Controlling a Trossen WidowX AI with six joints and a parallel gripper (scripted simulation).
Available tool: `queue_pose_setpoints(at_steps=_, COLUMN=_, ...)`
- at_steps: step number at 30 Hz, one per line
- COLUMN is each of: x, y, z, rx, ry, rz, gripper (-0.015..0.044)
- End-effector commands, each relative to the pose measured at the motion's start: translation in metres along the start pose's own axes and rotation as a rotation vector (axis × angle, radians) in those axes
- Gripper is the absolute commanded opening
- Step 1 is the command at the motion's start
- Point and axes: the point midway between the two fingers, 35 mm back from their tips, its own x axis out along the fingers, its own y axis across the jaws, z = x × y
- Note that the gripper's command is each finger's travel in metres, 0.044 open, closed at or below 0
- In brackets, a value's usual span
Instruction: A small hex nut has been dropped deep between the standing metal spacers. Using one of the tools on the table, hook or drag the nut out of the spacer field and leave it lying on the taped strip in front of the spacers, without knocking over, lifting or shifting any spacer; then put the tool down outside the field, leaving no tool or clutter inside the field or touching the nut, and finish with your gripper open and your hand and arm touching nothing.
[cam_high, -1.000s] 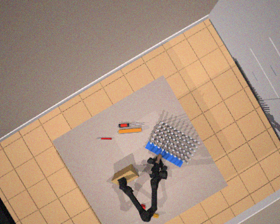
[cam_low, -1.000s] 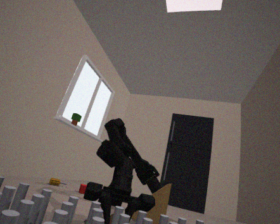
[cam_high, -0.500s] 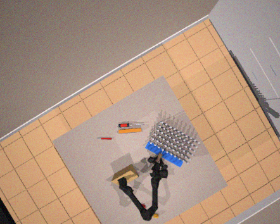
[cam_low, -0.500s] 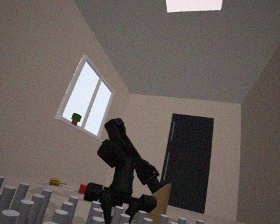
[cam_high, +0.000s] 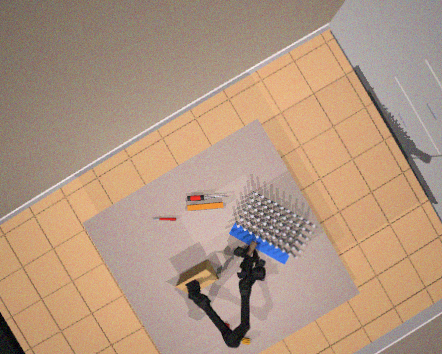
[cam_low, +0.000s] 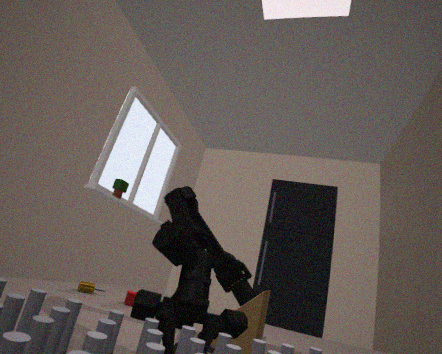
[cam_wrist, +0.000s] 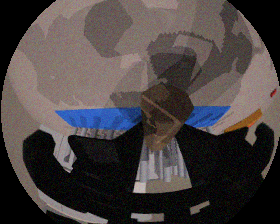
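The metal spacers (cam_high: 275, 220) (cam_low: 42, 330) (cam_wrist: 160, 167) stand in close rows behind the blue taped strip (cam_high: 280, 256) (cam_wrist: 92, 118). My gripper (cam_high: 252, 248) (cam_wrist: 158, 123) is shut on a brown tool handle (cam_wrist: 167, 111), which sticks out between the fingers above the strip, at the front edge of the spacer field. The tool's working end is hidden, and contact with the spacers cannot be told. The hex nut cannot be made out in any view.
A red-handled tool (cam_high: 195, 198) and an orange bar (cam_high: 205, 206) (cam_wrist: 245, 121) lie left of the spacers. A small red tool (cam_high: 169, 218) lies farther left. A tan block (cam_high: 200, 275) (cam_low: 259, 317) stands beside the arm; a yellow object (cam_high: 245, 341) (cam_low: 86, 287) lies near its base.
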Motion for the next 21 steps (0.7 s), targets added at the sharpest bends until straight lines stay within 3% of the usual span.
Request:
queue_pose_setpoints(at_steps=1, x=0.003, y=0.000, z=0.000, rx=-0.001, ry=0.005, rz=0.000, gripper=0.0000)
queue_pose_setpoints(at_steps=21, x=0.014, y=-0.002, z=0.009, rx=-0.007, ry=0.004, rz=-0.004, gripper=0.0000)
